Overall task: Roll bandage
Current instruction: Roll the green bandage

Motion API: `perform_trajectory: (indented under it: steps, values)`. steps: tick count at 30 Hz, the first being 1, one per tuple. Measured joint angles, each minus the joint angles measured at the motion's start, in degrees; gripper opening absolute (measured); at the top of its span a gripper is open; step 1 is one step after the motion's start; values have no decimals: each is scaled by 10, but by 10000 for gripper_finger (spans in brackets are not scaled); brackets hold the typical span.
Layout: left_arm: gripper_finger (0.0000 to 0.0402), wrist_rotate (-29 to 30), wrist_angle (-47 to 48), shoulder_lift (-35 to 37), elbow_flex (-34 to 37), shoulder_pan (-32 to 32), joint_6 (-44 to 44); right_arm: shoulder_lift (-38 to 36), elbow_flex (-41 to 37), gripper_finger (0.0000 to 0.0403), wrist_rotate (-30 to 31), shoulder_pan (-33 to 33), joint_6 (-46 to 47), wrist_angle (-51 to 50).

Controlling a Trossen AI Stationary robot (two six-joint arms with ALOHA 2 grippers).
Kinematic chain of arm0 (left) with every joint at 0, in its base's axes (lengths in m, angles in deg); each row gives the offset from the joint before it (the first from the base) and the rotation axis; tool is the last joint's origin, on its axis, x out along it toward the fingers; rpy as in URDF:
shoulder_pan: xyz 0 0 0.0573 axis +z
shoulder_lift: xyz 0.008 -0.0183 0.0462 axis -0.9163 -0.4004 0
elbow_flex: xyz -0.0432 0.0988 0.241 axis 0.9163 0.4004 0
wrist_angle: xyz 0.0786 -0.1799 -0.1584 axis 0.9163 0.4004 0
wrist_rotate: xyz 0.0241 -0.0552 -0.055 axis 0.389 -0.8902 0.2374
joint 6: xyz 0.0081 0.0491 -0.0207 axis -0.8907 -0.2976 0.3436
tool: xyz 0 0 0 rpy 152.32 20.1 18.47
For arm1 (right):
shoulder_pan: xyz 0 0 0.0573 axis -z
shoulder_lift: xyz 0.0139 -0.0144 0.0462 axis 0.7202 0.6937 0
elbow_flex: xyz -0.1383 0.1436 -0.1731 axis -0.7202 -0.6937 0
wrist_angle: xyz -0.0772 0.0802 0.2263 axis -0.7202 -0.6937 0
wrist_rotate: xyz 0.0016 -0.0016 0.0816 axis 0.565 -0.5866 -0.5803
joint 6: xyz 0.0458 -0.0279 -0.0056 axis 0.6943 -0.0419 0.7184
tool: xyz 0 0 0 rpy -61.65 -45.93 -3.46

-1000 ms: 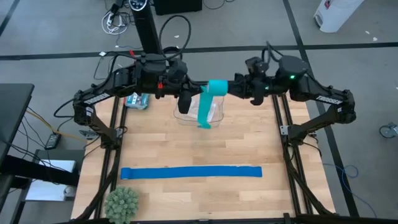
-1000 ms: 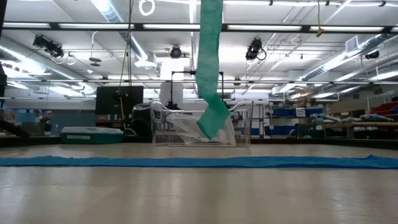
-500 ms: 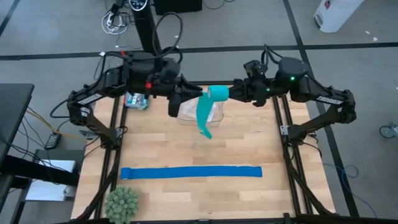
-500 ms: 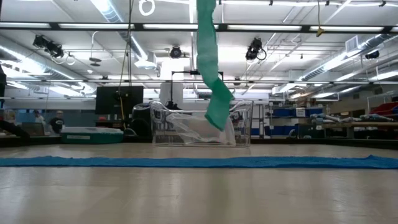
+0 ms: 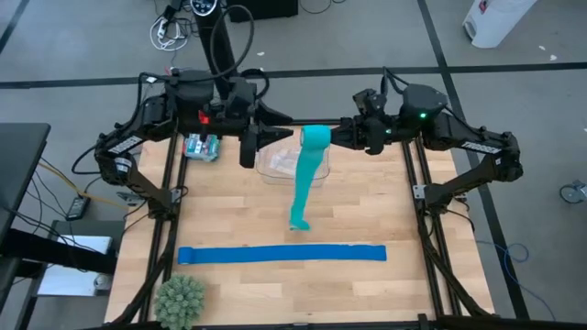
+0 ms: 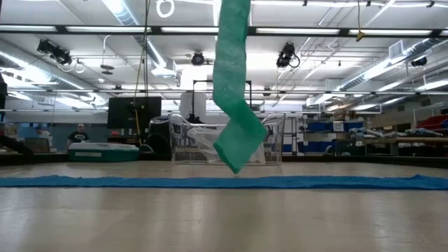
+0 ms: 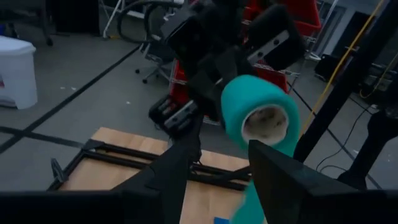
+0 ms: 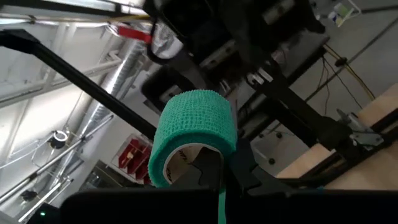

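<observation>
Two claws meet above the far side of the tabletop [image 5: 275,284]: the right claw [image 5: 337,135] grips the teal bandage [image 5: 315,139] roll, its loose tail hanging toward the wood, while the left claw [image 5: 275,137] stands open just beside it.

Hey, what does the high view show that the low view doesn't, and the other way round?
Only the high view shows both arms: the right gripper shut on the rolled end of the bandage, the left gripper open beside it, and a spiky green ball at the table's corner. Only the low view shows the room behind and the hanging tail's free end just above the tabletop. Both show the bandage, the blue strip and the clear container.
</observation>
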Motion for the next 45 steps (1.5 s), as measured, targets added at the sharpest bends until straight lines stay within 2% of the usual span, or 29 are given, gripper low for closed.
perform_trajectory:
  steps: [16, 27, 30, 33, 34, 45]
  values:
    - [176, -4, 5, -2, 0, 0, -7, 20, -1, 0, 9, 15, -15, 21]
    - [174, 19, -1, -26, 0, 0, 18, 41, -1, 0, -8, 15, -16, 42]
    - [137, 16, -3, -28, 0, -1, 19, 42, -1, 0, -15, 15, -16, 41]
    - [45, 1, -3, -28, 0, 0, 20, 42, -1, 2, -15, 15, -33, 42]
    - [27, -3, -3, -28, 0, 0, 21, 41, -1, 5, -15, 15, -38, 41]
    - [19, -9, -6, -14, 0, 11, 70, -1, 0, 68, -32, 42, -111, 33]
